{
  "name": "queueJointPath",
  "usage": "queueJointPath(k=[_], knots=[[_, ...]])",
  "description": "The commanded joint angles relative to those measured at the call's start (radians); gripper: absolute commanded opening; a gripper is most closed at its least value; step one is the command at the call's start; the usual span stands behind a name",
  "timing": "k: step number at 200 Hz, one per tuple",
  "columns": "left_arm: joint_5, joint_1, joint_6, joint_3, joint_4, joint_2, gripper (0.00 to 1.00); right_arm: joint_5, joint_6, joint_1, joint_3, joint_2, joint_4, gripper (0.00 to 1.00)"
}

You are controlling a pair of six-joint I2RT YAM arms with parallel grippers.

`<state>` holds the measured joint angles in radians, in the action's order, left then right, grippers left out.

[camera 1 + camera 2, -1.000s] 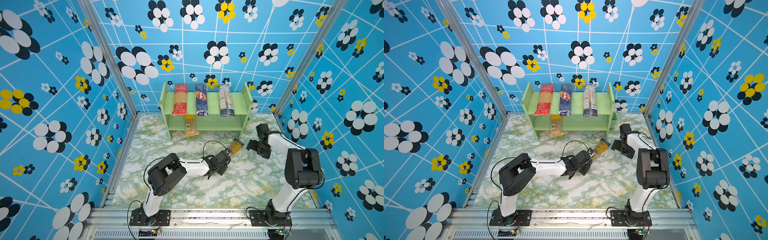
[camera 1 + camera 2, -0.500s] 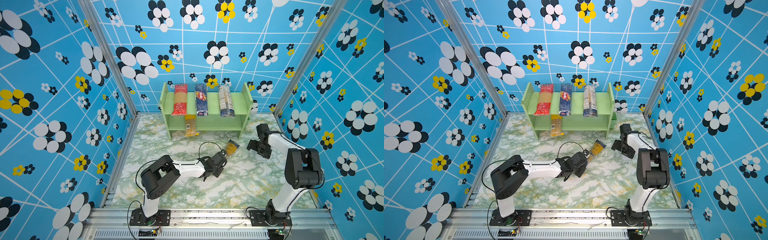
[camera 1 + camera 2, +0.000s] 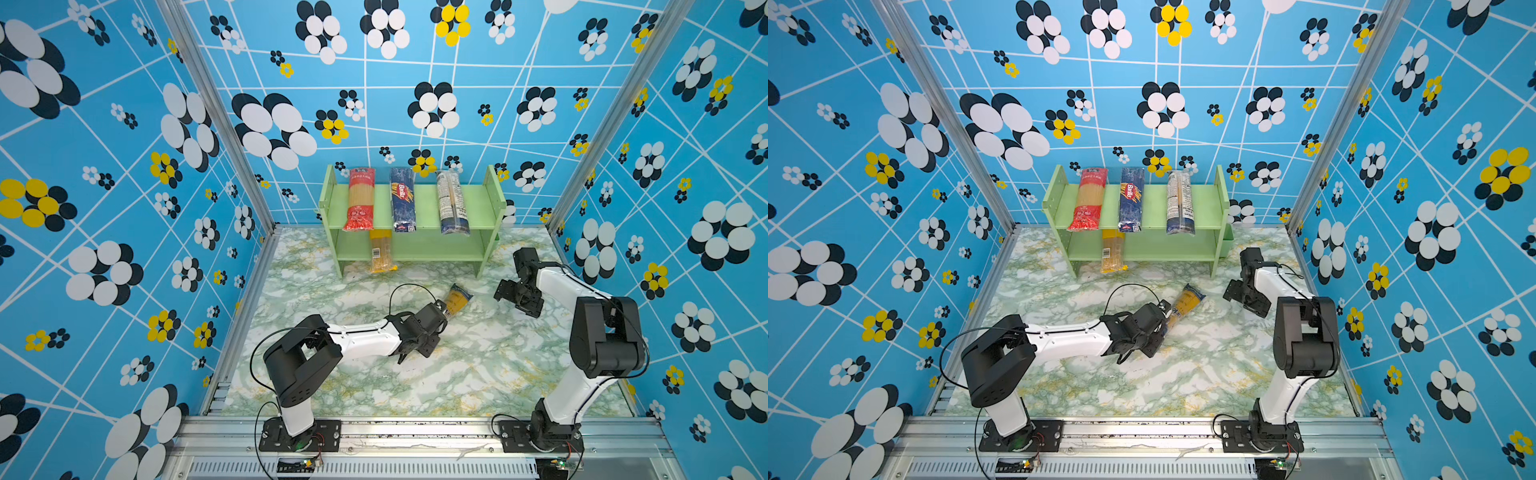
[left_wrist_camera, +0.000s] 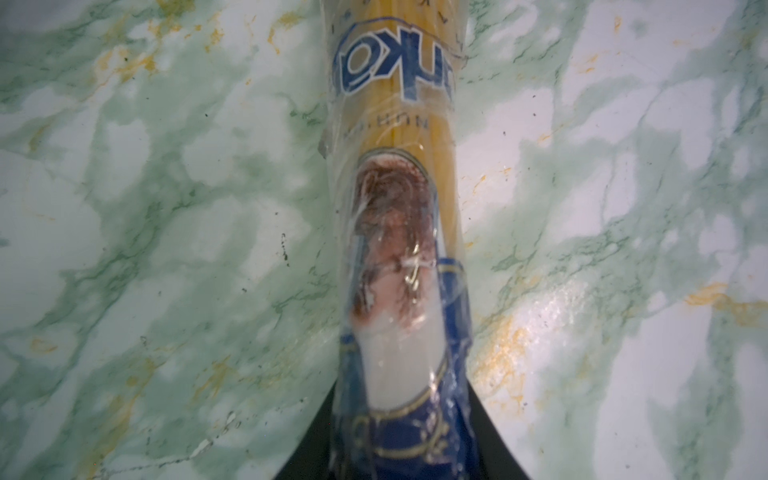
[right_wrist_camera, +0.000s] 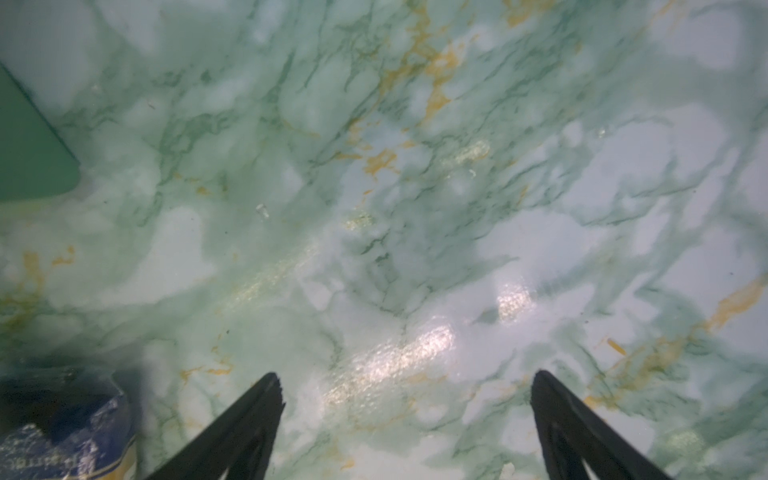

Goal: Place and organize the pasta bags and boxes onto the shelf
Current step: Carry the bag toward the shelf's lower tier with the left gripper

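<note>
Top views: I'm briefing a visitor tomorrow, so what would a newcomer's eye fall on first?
First, the loud blue flower-print walls all round. Then the green shelf at the back, with a red bag, Barilla pack and blue pack across its upper tier. Mid-table, the left pincer grips a clear spaghetti bag.

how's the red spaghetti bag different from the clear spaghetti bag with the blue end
The red spaghetti bag lies on the top tier of the pale green wooden shelf; the clear spaghetti bag with the blue end is off the shelf, held by the left gripper over the marble tabletop. The red bag sits square to the shelf; the clear bag slants. Both are long narrow packs of yellow spaghetti.
</note>
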<state>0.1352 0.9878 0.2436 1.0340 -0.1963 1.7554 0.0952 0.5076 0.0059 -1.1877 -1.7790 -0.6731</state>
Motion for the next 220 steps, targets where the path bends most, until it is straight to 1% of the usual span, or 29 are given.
queueJointPath(k=[1,24,78,113,145,172,220], knots=[[-0.003,-0.011,0.013,0.004,0.001,-0.081,0.00,0.012,-0.014,-0.006,0.002,0.008,-0.031,0.95],[-0.009,-0.013,0.027,-0.004,-0.004,-0.117,0.00,0.013,-0.015,-0.007,-0.004,0.001,-0.031,0.95],[-0.009,-0.020,0.092,-0.060,0.073,-0.181,0.00,0.009,-0.015,-0.007,-0.023,-0.009,-0.044,0.95],[0.008,-0.020,0.101,-0.080,0.095,-0.221,0.00,0.010,-0.014,-0.006,-0.013,-0.005,-0.043,0.95],[0.021,-0.020,0.107,-0.090,0.096,-0.296,0.00,0.010,-0.014,-0.006,-0.008,-0.004,-0.041,0.95],[0.013,-0.020,0.106,-0.102,0.101,-0.356,0.00,0.013,-0.015,-0.006,-0.010,0.001,-0.050,0.95],[0.013,-0.020,0.093,-0.098,0.089,-0.422,0.00,0.019,-0.014,-0.007,-0.004,0.015,-0.052,0.95]])
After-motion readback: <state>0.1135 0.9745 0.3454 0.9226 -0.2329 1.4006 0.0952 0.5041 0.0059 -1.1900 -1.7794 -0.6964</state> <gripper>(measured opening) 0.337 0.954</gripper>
